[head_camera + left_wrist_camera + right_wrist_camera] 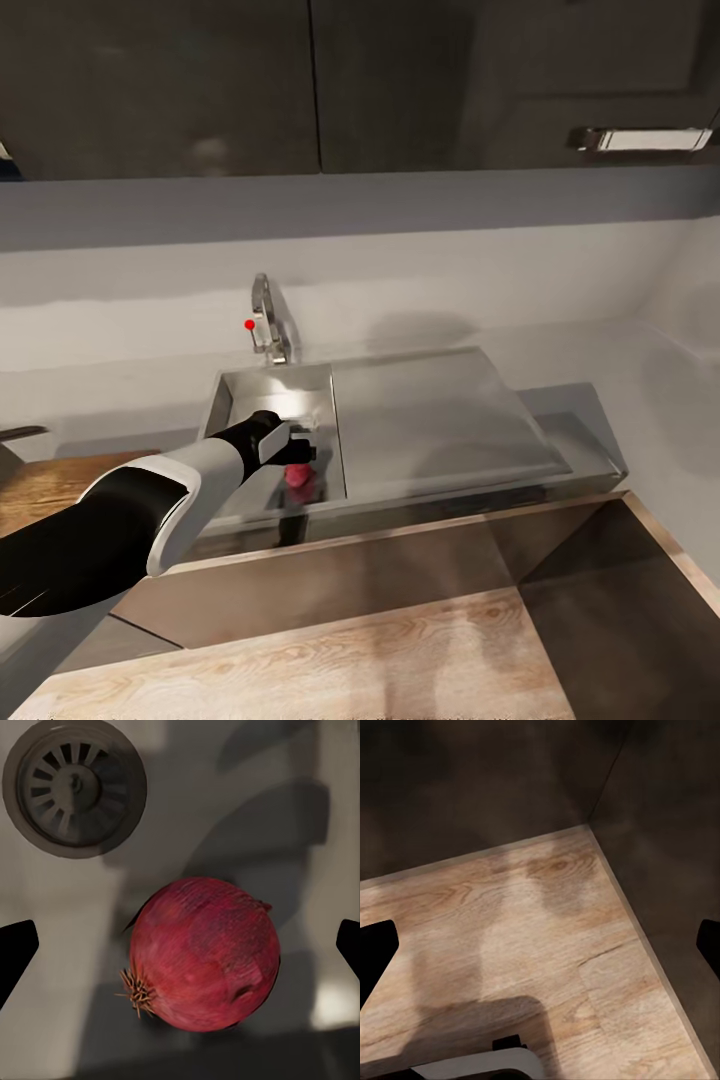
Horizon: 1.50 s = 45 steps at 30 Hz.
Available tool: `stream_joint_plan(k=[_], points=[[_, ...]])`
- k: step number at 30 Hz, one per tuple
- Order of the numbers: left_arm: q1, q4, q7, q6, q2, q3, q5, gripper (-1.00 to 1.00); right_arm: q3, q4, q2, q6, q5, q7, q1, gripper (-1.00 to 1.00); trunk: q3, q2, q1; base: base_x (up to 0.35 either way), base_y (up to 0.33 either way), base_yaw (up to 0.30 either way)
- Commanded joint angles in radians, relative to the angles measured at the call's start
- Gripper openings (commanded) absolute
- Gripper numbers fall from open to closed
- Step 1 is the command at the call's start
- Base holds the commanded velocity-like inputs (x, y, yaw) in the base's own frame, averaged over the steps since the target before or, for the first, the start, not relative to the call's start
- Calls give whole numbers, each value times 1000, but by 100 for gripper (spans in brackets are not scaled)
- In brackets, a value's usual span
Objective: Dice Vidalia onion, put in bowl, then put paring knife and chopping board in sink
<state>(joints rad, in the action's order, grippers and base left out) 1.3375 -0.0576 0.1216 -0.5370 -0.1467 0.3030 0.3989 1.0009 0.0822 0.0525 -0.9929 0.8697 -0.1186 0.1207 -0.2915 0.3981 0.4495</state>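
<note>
the onion (204,954) lies on the floor of the sink (235,395), near the drain (73,787), and the left gripper (292,447) hangs straight above it, released, one fingertip (15,949) on each side with the bulb centred in the gap and neither touching it. its root tuft points sideways, so the fingers would close across the round body. the left arm is plainly the nearer one; the right gripper (540,945), also released, points at the wooden floor (532,937), well away. the next move looks like a plain descent.
</note>
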Motion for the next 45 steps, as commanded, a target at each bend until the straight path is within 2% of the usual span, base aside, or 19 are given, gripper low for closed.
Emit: stream_joint_plan(k=[1, 45], points=[[1, -2, 4, -1, -1, 5, 11, 100, 2, 1, 0, -1, 11, -10, 0, 100, -3, 2, 1, 0, 0, 0], [0, -10, 4, -1, -1, 5, 9, 100, 2, 1, 1, -1, 11, -10, 0, 100, -50, 2, 1, 0, -4, 0]])
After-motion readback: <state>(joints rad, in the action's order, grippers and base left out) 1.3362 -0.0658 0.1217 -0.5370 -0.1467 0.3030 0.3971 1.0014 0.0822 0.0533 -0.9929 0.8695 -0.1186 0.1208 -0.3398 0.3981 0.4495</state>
